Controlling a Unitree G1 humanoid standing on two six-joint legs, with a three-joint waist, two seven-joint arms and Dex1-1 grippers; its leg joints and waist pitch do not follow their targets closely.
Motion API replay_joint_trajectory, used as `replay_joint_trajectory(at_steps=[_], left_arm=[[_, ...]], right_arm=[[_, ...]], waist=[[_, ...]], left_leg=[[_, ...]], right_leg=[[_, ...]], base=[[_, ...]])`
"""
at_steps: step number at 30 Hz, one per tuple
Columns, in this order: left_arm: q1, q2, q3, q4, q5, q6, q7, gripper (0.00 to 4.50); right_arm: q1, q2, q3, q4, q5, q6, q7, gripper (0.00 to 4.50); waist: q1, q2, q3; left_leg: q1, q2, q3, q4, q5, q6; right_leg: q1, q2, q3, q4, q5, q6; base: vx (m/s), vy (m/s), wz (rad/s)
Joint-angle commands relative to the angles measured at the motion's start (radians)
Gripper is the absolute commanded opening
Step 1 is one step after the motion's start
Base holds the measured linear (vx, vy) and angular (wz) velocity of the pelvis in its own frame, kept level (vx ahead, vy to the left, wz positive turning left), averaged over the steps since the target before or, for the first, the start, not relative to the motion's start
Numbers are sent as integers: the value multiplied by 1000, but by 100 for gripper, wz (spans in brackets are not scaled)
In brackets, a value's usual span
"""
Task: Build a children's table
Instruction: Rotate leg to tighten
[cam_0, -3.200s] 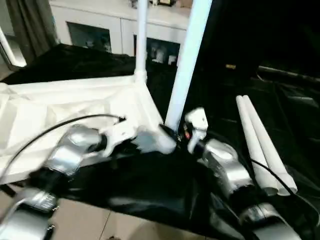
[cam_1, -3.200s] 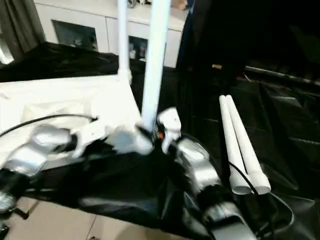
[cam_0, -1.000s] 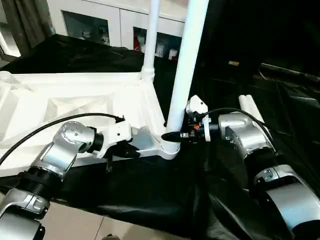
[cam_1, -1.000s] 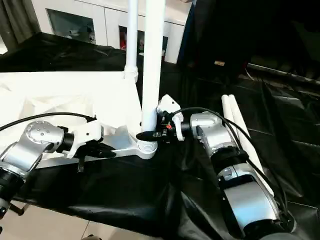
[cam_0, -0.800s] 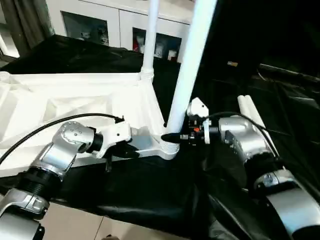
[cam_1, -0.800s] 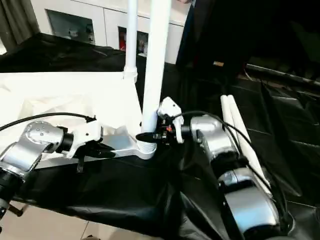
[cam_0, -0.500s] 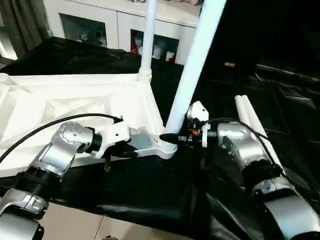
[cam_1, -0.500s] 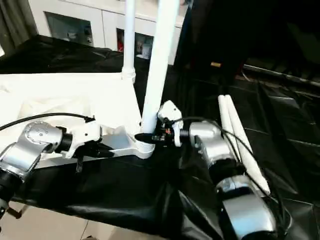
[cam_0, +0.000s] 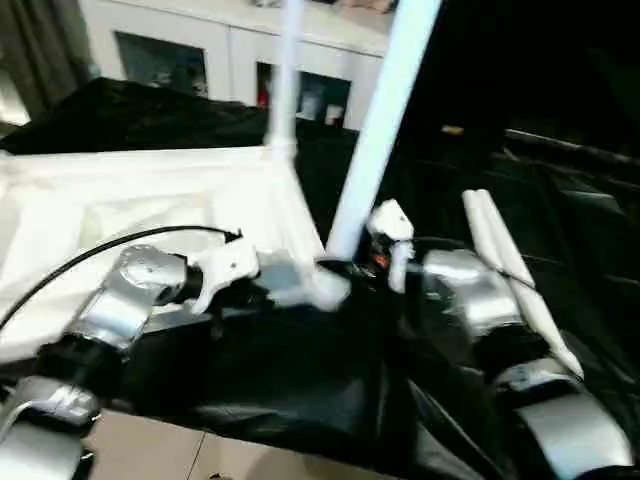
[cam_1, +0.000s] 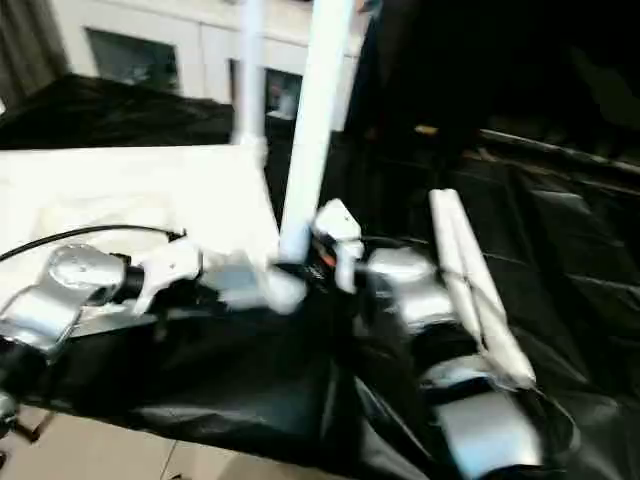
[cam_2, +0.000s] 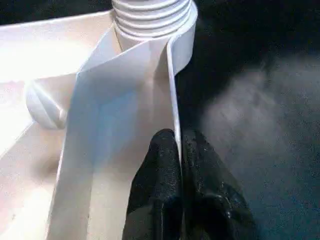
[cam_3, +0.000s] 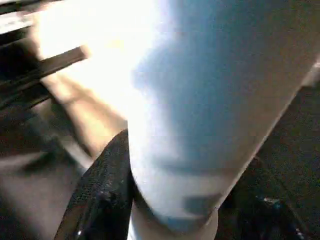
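On the black-draped work surface (cam_0: 300, 390), the table top (cam_0: 120, 200) lies underside up. Its near corner socket (cam_0: 325, 285) holds one leg (cam_0: 375, 130), leaning to the right; the far corner socket holds a second leg (cam_0: 283, 70). Two spare legs (cam_0: 505, 270) lie side by side to the right. The left gripper (cam_2: 176, 172) is pinched tight on the top's thin edge rib beside the threaded socket. The right gripper (cam_3: 165, 200) clamps the leaning leg near its base. A white cabinet (cam_0: 230, 60) stands behind.
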Motion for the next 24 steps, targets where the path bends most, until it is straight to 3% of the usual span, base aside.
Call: replay_joint_trajectory(at_steps=[1,2,4,5,6,7,8,13,17,24], left_arm=[[-40,-27,24,-7,-12,-5,31,0],[-57,-81,25,35,4,31,115,0],[-70,-153,19,55,20,78,202,0],[-78,-196,17,60,32,119,260,0],[-84,-235,14,63,43,154,307,0],[-86,-252,11,64,47,167,322,0],[-93,-321,-2,67,51,195,359,0],[-113,-433,-40,74,84,237,447,0],[-123,-452,-29,77,98,255,491,0],[-126,-438,-16,85,111,262,498,0]], right_arm=[[83,-58,-55,235,-87,88,-315,188],[75,-23,-95,266,-52,104,-423,188],[57,15,-116,292,-31,116,-502,188],[45,36,-125,303,-19,125,-532,188],[34,52,-132,312,-11,130,-564,188],[28,59,-136,316,-8,130,-583,188],[5,87,-167,333,25,142,-630,188],[-37,126,-157,356,2,147,-709,188],[-48,145,-163,372,-10,144,-740,188],[-58,157,-168,385,-23,139,-753,188]], waist=[[-1,40,-26],[2,48,-22],[3,39,-19],[3,50,-18],[2,48,-17],[5,49,-18],[9,49,-20],[17,50,-24],[16,49,-24],[12,47,-18]], left_leg=[[23,35,-14,-77,-381,-73],[24,33,-15,-76,-393,-74],[27,30,-18,-76,-426,-62],[25,31,-19,-77,-429,-61],[28,33,-17,-77,-433,-61],[32,33,-17,-76,-441,-57],[21,31,-18,-77,-415,-47],[18,29,-14,-76,-385,-34],[7,28,-14,-78,-356,-29],[10,27,-18,-84,-425,-34]], right_leg=[[0,-89,53,-99,-260,-177],[-3,-90,54,-101,-282,-171],[-7,-93,55,-109,-369,-151],[-7,-94,56,-109,-373,-148],[-10,-94,56,-112,-379,-144],[-14,-92,56,-113,-378,-142],[-6,-93,55,-112,-352,-133],[-8,-87,55,-111,-282,-116],[-2,-84,51,-106,-222,-111],[-10,-88,52,-118,-329,-84]], base=[[0,0,0],[0,0,0],[0,0,0],[0,0,0],[0,0,0],[0,0,0],[0,0,0],[0,0,0],[0,0,0],[0,0,0]])
